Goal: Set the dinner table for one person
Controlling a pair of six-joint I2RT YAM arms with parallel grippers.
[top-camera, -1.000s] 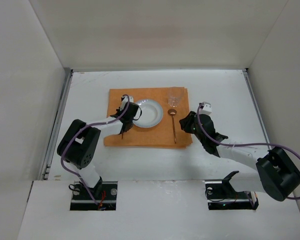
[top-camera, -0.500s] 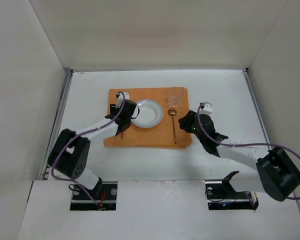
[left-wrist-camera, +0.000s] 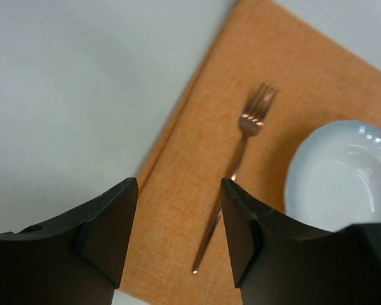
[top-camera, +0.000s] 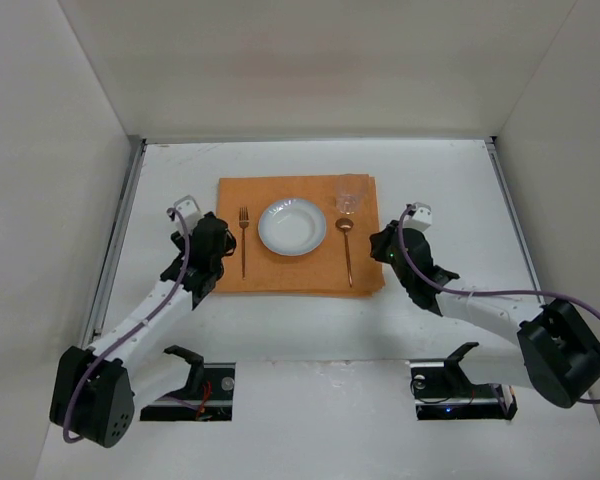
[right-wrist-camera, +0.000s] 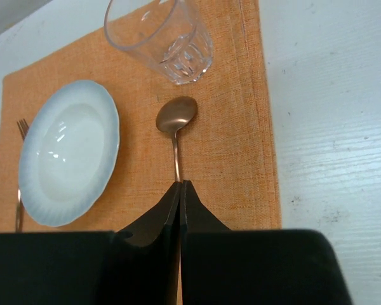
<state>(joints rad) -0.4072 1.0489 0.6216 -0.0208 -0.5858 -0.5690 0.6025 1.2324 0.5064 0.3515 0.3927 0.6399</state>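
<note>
With left gripper (left-wrist-camera: 178, 206) spread wide and right gripper (right-wrist-camera: 180, 190) pinched closed, empty, may nudge slender copper-coloured metal spoon (right-wrist-camera: 176, 119) askew if dragged low.

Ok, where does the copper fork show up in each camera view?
Top external: the copper-coloured metal fork lies left of centre.
Left wrist: near centre, lying diagonally.
Right wrist: at the far left edge.
Shared landmark: the round white ceramic plate, immediately right of the fork in every view.

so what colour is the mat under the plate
The mat is orange, a woven cloth; the right wrist view shows it best.
</note>
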